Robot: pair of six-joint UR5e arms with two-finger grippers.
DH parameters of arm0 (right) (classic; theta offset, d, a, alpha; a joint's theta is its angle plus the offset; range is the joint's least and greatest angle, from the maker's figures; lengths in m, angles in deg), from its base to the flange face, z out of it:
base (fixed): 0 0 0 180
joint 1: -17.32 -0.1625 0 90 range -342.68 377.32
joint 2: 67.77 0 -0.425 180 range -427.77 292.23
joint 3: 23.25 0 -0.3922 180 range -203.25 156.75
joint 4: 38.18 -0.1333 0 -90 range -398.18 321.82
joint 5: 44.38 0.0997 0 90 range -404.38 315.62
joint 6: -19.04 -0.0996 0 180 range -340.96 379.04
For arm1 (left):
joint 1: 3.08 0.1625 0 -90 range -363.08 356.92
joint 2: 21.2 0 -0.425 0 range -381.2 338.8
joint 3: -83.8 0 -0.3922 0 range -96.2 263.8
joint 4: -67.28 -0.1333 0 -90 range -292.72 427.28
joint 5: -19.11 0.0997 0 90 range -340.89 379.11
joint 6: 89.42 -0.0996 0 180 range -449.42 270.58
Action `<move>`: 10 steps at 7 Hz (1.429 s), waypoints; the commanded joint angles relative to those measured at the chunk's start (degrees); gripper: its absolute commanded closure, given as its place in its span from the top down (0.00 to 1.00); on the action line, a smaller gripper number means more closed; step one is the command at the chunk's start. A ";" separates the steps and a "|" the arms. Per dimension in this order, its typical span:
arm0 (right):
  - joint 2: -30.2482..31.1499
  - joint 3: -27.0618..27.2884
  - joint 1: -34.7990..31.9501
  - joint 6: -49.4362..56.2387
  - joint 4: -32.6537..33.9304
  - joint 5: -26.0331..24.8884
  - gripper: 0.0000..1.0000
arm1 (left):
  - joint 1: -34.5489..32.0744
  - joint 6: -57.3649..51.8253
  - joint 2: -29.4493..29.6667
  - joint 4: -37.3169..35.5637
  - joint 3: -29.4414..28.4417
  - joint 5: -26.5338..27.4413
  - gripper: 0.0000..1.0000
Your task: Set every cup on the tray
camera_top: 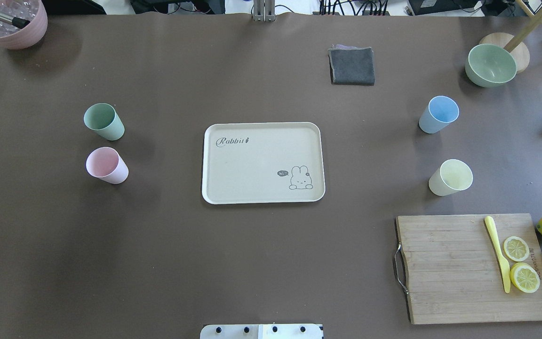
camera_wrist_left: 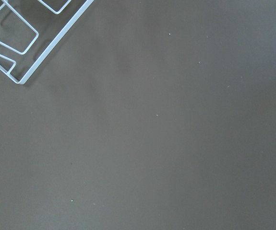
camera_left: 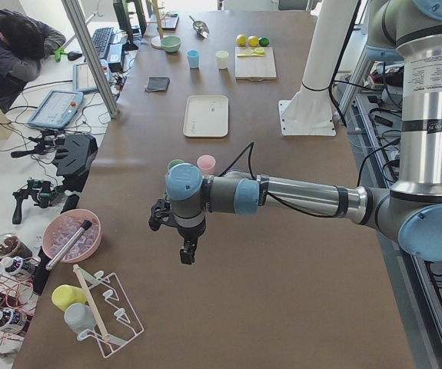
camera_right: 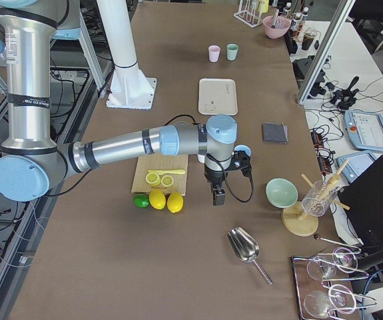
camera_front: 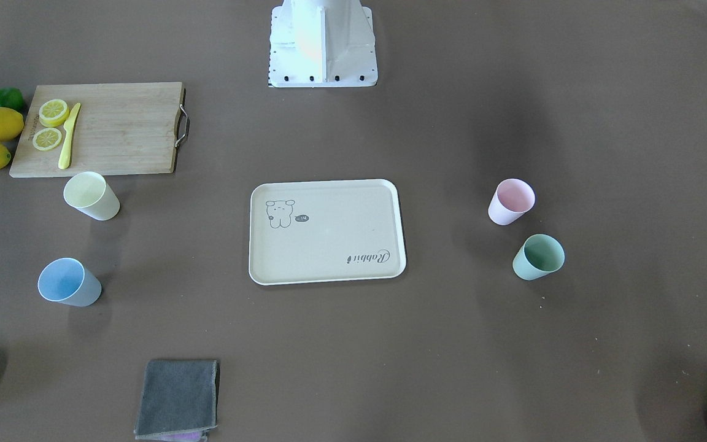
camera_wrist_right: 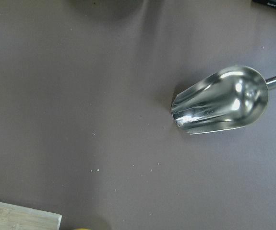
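— Which way does the tray (camera_top: 252,162) lie?

— Flat in the middle of the surface (camera_top: 158,259), its long axis running from the robot's left to its right. Seen from overhead, the "Rabbit" script (camera_top: 232,141) reads upright in the far-left corner and the rabbit drawing (camera_top: 301,178) sits in the near-right corner. The camera across the surface sees both upside down.

— And the cups?

— All four stand upright on the surface, mouths up, none on the tray. The mint green cup (camera_top: 104,121) and pink cup (camera_top: 107,165) are close together, well off the tray's left short end. The blue cup (camera_top: 438,114) and yellow cup (camera_top: 450,177) are off its right end, with the yellow one just beyond the cutting board (camera_top: 475,268).

— The end effectors?

— Only the side cameras show them. The left end effector (camera_left: 187,250) points down over the surface's left end, and the right end effector (camera_right: 216,195) points down past the cutting board. I cannot tell how wide either one is.

— The wrist cameras?

— The left one sees bare surface and a corner of a wire rack (camera_wrist_left: 27,43). The right one sees a metal scoop (camera_wrist_right: 219,100).
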 commanded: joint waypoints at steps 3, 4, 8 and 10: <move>-1.10 0.18 -0.49 -0.78 -4.24 -1.23 1.00 | 0.21 0.00 0.08 2.13 2.68 -0.13 0.98; -1.19 0.27 -0.75 -0.96 -4.15 -1.06 1.00 | 0.21 0.35 0.78 2.48 4.60 -0.04 0.98; -6.29 -0.52 -6.37 -6.50 -4.33 -0.54 1.00 | 0.13 0.79 9.88 9.20 1.41 1.00 0.98; -4.71 -1.31 -6.38 -5.88 -4.33 -0.18 1.00 | 0.39 0.70 14.56 9.34 -2.58 -2.04 0.98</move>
